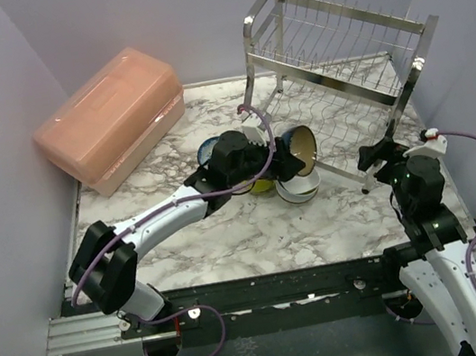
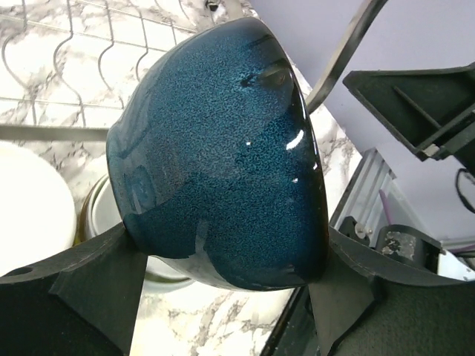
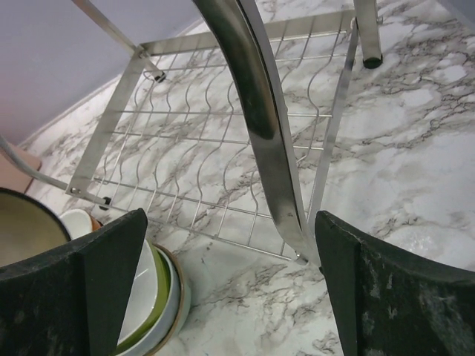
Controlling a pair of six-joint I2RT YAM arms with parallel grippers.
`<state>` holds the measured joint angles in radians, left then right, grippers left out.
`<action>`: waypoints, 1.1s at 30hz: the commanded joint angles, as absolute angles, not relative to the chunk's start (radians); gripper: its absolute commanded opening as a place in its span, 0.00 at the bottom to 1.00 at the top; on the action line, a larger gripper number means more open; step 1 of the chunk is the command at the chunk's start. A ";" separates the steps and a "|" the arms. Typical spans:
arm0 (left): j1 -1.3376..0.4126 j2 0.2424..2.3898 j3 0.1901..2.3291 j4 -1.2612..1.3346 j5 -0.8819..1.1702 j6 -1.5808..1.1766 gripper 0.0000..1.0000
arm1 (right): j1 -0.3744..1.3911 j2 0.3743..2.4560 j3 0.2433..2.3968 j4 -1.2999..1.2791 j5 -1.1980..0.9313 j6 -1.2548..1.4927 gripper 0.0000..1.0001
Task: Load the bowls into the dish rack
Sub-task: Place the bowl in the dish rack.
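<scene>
Left wrist view shows the left claw pinching a dark blue bowl on edge, just short of the dish rack and its lower shelf, the right claw spread wide beside that rack; next, seemingly, the bowl must be tipped in between the wires.
</scene>
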<state>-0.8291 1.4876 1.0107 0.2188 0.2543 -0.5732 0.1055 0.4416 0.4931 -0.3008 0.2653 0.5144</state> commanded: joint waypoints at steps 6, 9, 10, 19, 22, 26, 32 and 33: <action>-0.883 1.698 1.322 0.130 0.225 -0.321 0.00 | 0.111 0.400 0.577 -0.402 0.281 0.492 1.00; -0.896 1.771 1.392 0.120 0.209 -0.301 0.00 | 0.111 0.387 0.585 -0.417 0.293 0.498 1.00; -0.903 1.791 1.412 0.118 0.194 -0.292 0.00 | 0.110 0.382 0.588 -0.423 0.293 0.501 1.00; -0.967 1.937 1.555 0.109 0.055 -0.236 0.00 | 0.111 0.354 0.619 -0.467 0.306 0.503 1.00; -0.985 1.956 1.582 0.115 0.009 -0.201 0.00 | 0.110 0.347 0.628 -0.483 0.316 0.502 1.00; -0.994 1.984 1.608 0.139 -0.039 -0.186 0.00 | 0.111 0.334 0.641 -0.510 0.339 0.510 1.00; -0.996 2.029 1.645 0.190 -0.052 -0.198 0.00 | 0.111 0.309 0.658 -0.525 0.370 0.517 1.00; -0.996 2.039 1.652 0.200 -0.048 -0.202 0.00 | 0.110 0.304 0.660 -0.527 0.373 0.516 1.00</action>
<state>-0.9909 2.0193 1.5852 0.0593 -0.0109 -0.2119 0.1055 0.3321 0.6254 -0.4850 0.3302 0.5152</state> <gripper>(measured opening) 0.762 0.998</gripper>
